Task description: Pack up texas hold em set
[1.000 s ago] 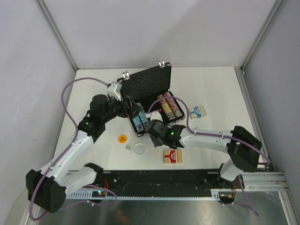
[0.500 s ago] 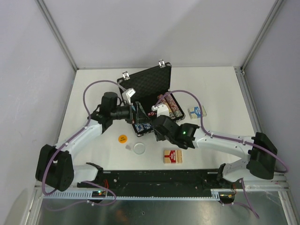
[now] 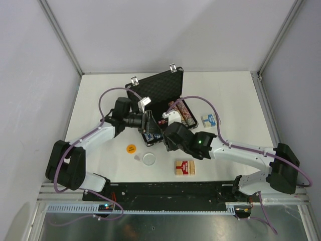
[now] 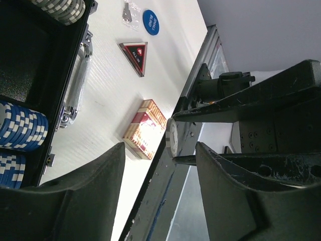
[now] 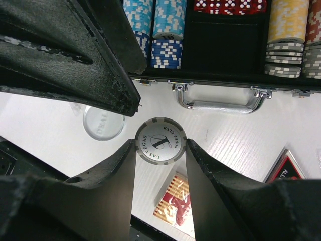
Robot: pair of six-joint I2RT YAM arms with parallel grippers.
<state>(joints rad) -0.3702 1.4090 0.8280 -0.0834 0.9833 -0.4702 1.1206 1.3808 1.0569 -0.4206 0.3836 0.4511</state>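
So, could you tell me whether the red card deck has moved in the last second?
No. In the top view the red card deck keeps the same spot, just right of the white round button, which has not shifted either.

We look down on the briefcase (image 3: pixel 156 92) from high on the side of its handle (image 5: pixel 220 105). Our two wrist cameras sit close by that handle, both catching the red card deck (image 4: pixel 144 129).
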